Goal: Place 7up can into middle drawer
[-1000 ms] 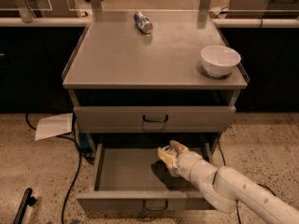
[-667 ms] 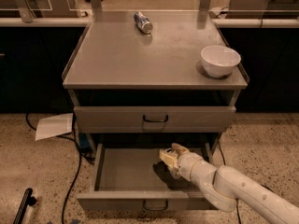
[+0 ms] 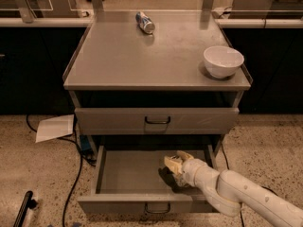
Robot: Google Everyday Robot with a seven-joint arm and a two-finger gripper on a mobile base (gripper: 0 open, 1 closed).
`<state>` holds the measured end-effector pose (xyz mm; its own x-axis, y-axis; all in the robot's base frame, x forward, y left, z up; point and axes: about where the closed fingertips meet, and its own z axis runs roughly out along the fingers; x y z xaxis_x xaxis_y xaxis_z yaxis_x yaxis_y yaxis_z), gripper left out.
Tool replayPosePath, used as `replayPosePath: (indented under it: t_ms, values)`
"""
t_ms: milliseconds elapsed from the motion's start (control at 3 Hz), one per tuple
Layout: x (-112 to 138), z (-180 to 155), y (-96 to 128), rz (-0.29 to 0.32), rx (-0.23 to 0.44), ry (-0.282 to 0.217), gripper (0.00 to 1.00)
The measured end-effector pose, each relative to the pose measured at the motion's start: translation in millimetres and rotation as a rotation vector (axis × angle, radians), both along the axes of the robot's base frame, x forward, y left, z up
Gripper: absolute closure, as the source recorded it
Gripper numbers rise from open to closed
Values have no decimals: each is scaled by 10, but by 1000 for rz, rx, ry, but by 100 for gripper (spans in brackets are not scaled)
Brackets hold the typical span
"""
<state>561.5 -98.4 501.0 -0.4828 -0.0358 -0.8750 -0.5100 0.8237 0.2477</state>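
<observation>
The middle drawer (image 3: 123, 174) is pulled open below the closed top drawer; its grey inside is bare on the left. My gripper (image 3: 174, 164) reaches in from the lower right on its white arm, over the right half of the drawer. It is shut on the 7up can (image 3: 171, 162), a pale can with yellowish print, held just above the drawer floor with a dark shadow under it.
A blue-and-silver can (image 3: 145, 22) lies at the back of the cabinet top. A white bowl (image 3: 223, 60) stands at its right edge. The top drawer (image 3: 157, 120) is closed. A sheet of paper (image 3: 54, 127) and cables lie on the floor to the left.
My gripper with the can has sunk slightly lower into the open drawer. Nothing else has moved.
</observation>
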Motion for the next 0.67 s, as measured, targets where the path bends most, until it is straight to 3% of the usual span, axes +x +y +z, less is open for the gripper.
replayPosePath:
  t_ms: [333,667]
  values:
    - [-45,-148,-63,-28,-2,35,100]
    - [-55,-184,-78,-35,-3,43,90]
